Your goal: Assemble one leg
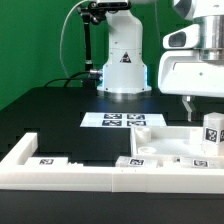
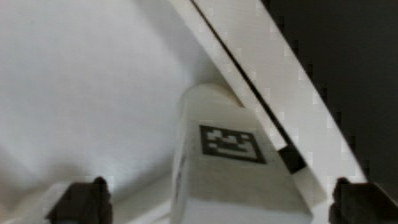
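Note:
The leg (image 1: 211, 132) is a short white post with a black-and-white tag. It stands upright at the exterior view's right, on the wide flat white panel (image 1: 165, 143). My gripper (image 1: 205, 108) hangs just above it; one pale finger (image 1: 186, 104) shows to the leg's left and the other is cut off by the frame edge. In the wrist view the leg (image 2: 231, 145) lies between my two fingertips (image 2: 80, 200), with a gap on each side. The gripper (image 2: 217, 203) is open and touches nothing. The panel's raised edge (image 2: 249, 55) runs beside the leg.
A white frame (image 1: 60, 165) with small tags runs along the front of the black table. The marker board (image 1: 122, 121) lies in the middle. The arm's white base (image 1: 122, 60) stands at the back, with a green backdrop behind it.

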`<state>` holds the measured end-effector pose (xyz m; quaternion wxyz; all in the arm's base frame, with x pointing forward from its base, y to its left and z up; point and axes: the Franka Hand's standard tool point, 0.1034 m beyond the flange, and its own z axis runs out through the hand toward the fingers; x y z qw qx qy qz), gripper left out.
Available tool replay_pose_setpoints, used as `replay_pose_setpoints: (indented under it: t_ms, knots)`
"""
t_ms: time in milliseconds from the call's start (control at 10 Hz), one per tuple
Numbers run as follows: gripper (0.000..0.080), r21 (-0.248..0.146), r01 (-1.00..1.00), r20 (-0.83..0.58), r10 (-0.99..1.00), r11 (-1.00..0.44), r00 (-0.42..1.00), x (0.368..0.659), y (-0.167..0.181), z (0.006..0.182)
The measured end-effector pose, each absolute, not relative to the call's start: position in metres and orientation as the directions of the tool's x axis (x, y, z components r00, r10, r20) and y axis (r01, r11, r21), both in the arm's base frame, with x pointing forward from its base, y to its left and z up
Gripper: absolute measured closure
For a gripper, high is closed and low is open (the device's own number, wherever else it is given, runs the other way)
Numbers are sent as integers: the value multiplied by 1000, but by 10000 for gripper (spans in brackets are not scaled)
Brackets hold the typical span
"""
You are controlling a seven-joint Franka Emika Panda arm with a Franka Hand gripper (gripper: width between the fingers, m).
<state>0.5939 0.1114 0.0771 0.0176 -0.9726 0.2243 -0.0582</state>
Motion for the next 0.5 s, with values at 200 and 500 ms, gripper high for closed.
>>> replay_pose_setpoints:
  t_ms: [200,500]
  knots:
    - [151,-28,-209,118,-211,-977,970,595,108,77]
    - [150,29,118,118,120,-993,986,596,106,77]
